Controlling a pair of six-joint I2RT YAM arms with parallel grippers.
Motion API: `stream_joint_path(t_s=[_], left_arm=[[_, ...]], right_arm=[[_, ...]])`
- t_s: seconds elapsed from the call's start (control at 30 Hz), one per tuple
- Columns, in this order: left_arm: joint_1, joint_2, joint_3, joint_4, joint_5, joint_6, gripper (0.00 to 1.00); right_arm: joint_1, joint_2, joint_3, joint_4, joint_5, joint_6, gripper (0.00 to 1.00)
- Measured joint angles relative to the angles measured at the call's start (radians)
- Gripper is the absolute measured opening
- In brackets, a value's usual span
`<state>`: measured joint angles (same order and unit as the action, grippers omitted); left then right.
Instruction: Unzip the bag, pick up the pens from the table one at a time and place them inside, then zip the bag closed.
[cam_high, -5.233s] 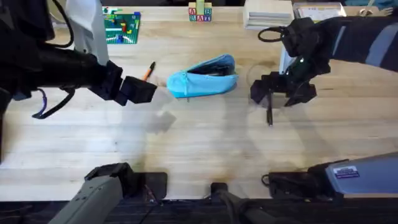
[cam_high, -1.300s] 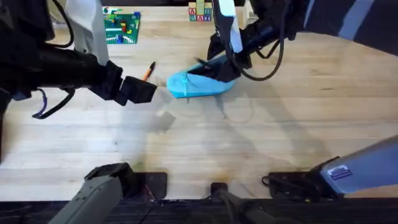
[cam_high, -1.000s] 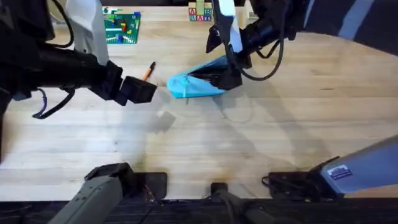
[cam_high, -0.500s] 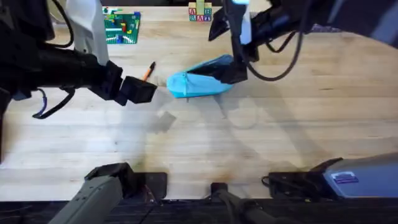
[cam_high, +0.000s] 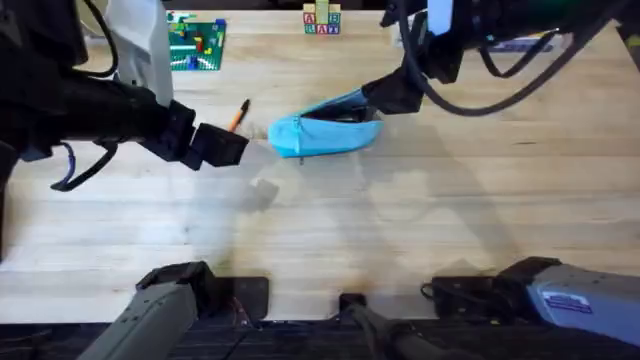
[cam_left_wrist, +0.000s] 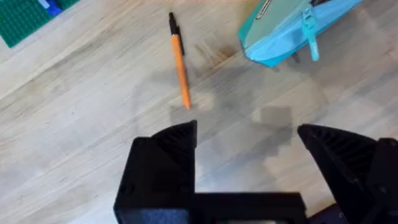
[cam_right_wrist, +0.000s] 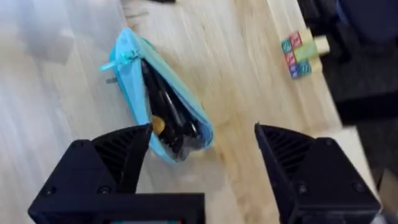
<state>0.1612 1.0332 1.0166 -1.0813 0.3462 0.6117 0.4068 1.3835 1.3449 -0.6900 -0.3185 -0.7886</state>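
Note:
The light blue bag (cam_high: 325, 127) lies on the table (cam_high: 420, 230) with its zipper open. In the right wrist view the bag (cam_right_wrist: 134, 74) gapes, and a black pen (cam_right_wrist: 163, 99) lies inside it. My right gripper (cam_high: 385, 97) hovers open and empty high above the table, behind the bag's right end; the right wrist view shows the same gripper (cam_right_wrist: 202, 134). An orange-bodied pen (cam_high: 240, 113) lies on the wood left of the bag, also seen as the pen (cam_left_wrist: 180, 68) in the left wrist view. My left gripper (cam_high: 228, 146) hangs open, close in front of that pen.
A green brick baseplate (cam_high: 195, 42) lies at the back left. Small letter blocks (cam_high: 322, 20) stand at the back centre, and stacked papers (cam_high: 430, 22) sit at the back right under the right arm. Bare wood stretches across the table's front half.
The black pen that lay on the table to the right is now inside the bag. My right gripper has pulled back to the right, off the bag. The left arm has not moved.

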Motion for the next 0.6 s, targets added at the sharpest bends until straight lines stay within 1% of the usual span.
stream_joint_path(t_s=[0.17,0.3,0.43,0.6], left_arm=[[0.0,0.0,0.0,0.0,-0.034,0.0,0.994],[0.0,0.0,0.0,0.0,-0.048,0.0,0.994],[0.0,0.0,0.0,0.0,-0.055,0.0,0.994],[0.0,0.0,0.0,0.005,-0.055,0.0,0.994]], right_arm=[[0.0,-0.035,0.0,-0.064,0.089,0.195,0.997],[0.0,-0.063,0.0,-0.154,0.128,0.305,0.997],[0.0,-0.095,0.0,-0.246,0.147,0.37,0.998],[0.0,-0.147,0.0,-0.338,0.161,0.4,0.998]])
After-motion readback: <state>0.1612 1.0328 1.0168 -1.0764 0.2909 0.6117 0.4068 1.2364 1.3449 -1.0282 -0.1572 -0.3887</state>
